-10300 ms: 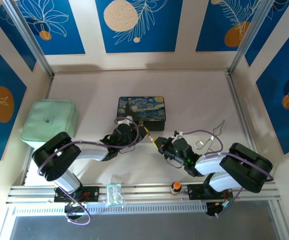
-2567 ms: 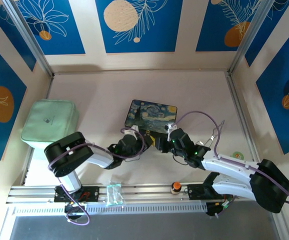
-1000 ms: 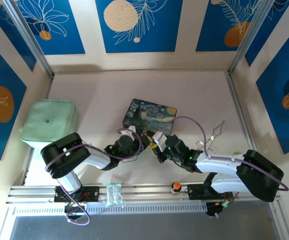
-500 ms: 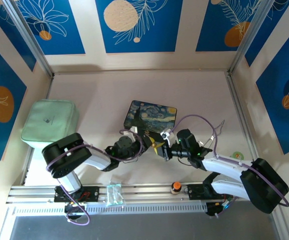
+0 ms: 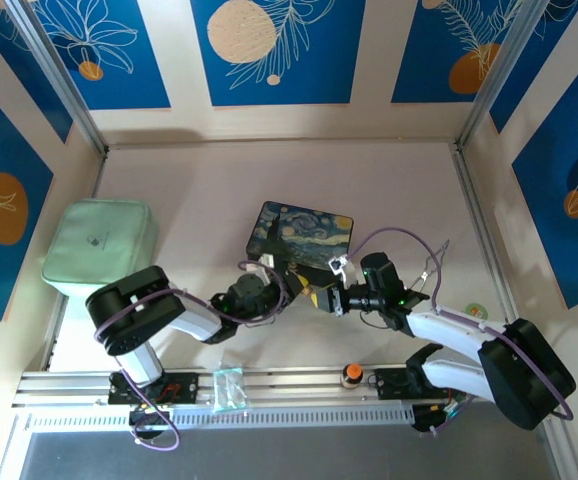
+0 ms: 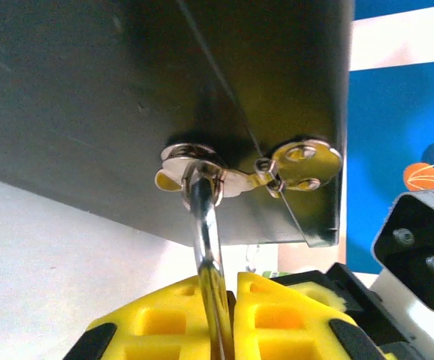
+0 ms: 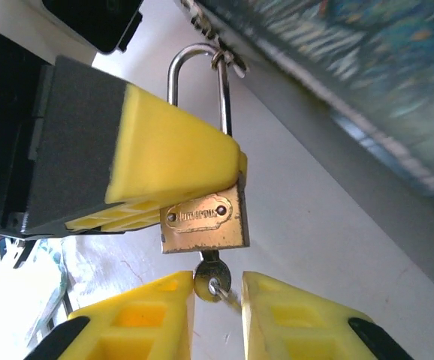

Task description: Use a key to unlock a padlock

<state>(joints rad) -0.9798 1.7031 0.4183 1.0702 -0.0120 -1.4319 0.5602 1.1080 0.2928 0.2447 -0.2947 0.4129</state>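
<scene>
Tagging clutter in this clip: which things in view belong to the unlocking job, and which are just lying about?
In the job: padlock, key in its keyhole, painted box it hangs from, left hand gripping the padlock, right hand at the key.
Lying about: green pouch, wire loops, orange-topped knob.

A painted box (image 5: 302,228) with a swirling night-sky lid sits just above the centre of the top view, turned slightly askew on the pale table (image 5: 199,190). In the left wrist view its dark side wall (image 6: 127,97) fills the upper frame, with a shiny metal latch (image 6: 299,161) near its lower right corner. A mint-green zipped case (image 5: 99,245) lies at the left edge. Thin wire loops (image 5: 431,268) rest right of centre, and a small round disc (image 5: 476,310) lies lower right. On the bottom rail (image 5: 299,385) stand an orange-topped knob (image 5: 351,374) and a clear plastic piece (image 5: 228,388). Blue floral panels (image 5: 269,50) line the walls.
</scene>
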